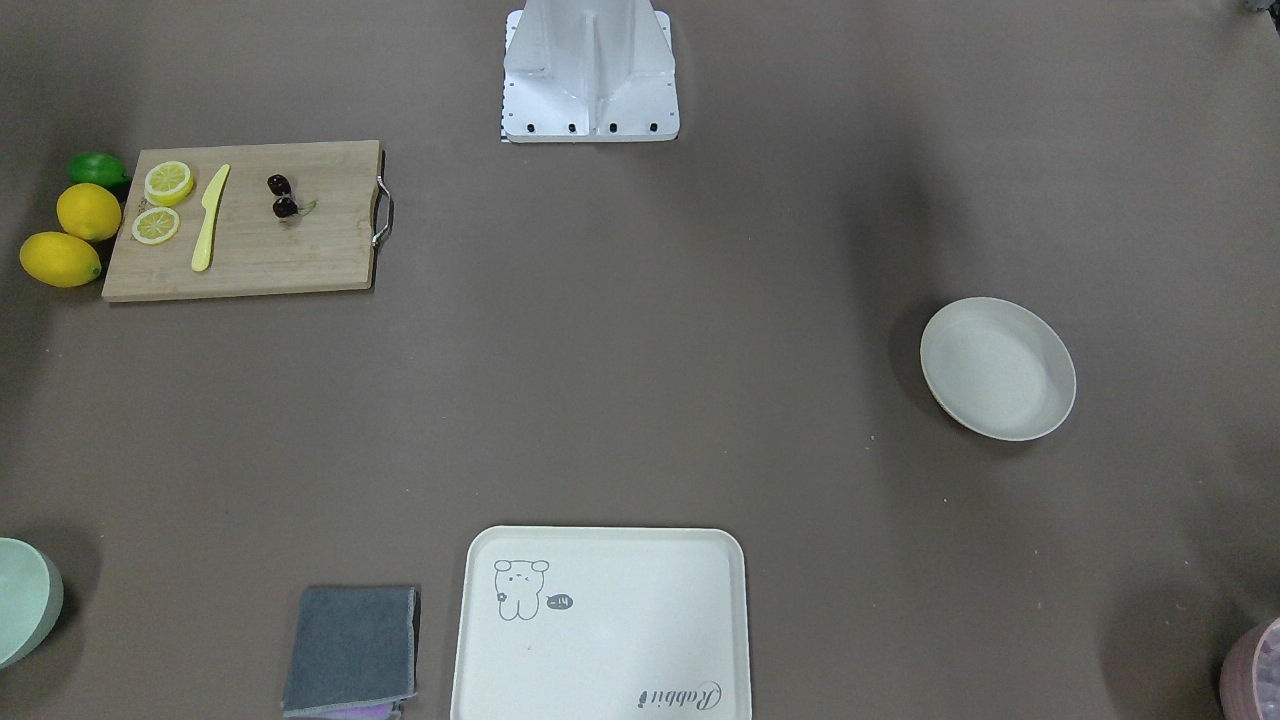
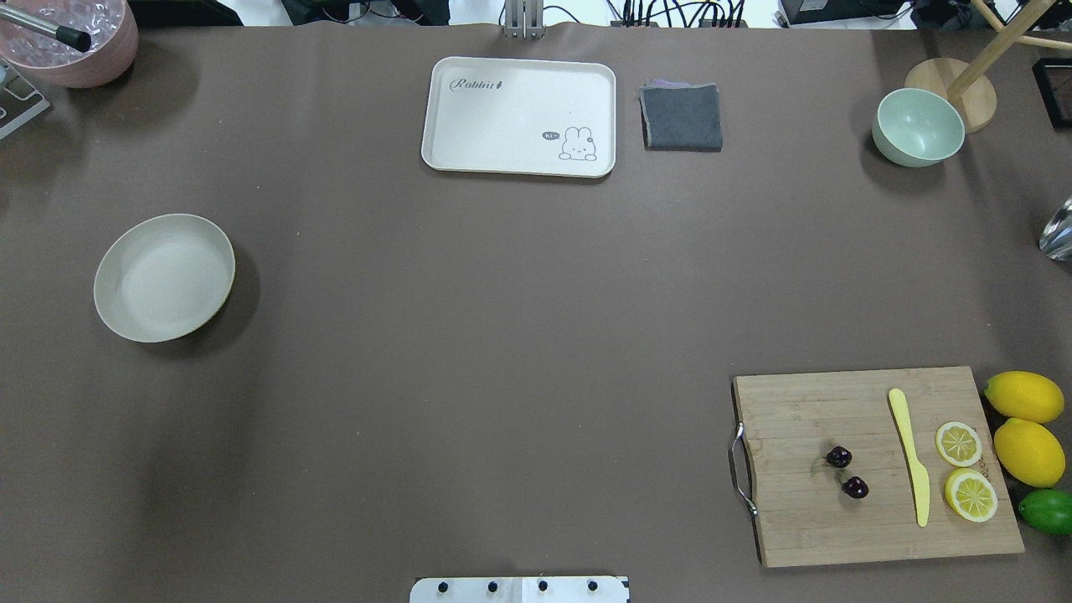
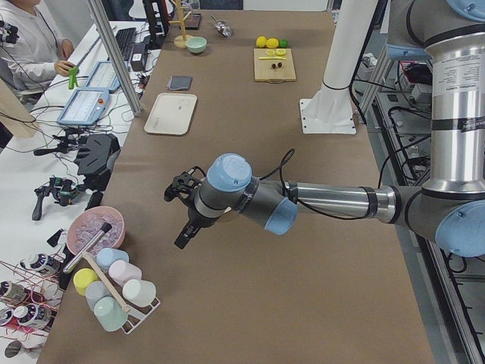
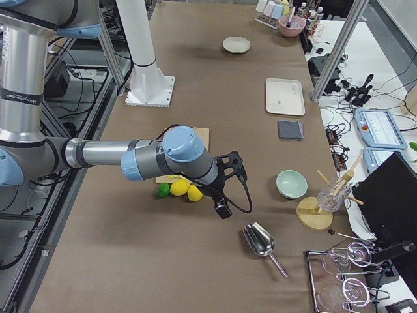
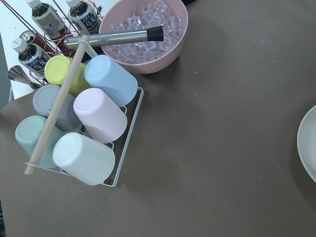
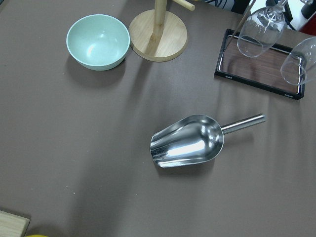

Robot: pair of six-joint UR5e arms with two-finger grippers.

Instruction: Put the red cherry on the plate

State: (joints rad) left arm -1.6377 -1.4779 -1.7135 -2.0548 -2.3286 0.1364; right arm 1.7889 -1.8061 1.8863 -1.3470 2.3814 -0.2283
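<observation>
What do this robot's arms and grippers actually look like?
Both the left arm and right arm are silver metal tubes with rounded grey joints capped in pale blue. The left gripper and right gripper are small and black, each with a black cable looping beside it. Small printed labels mark the upright segments.

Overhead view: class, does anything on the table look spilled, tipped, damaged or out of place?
Nothing stands out. The two cherries lie on the board, apart from the knife and lemon slices. The plate sits upright and empty. The tray and folded cloth lie flat.
</observation>
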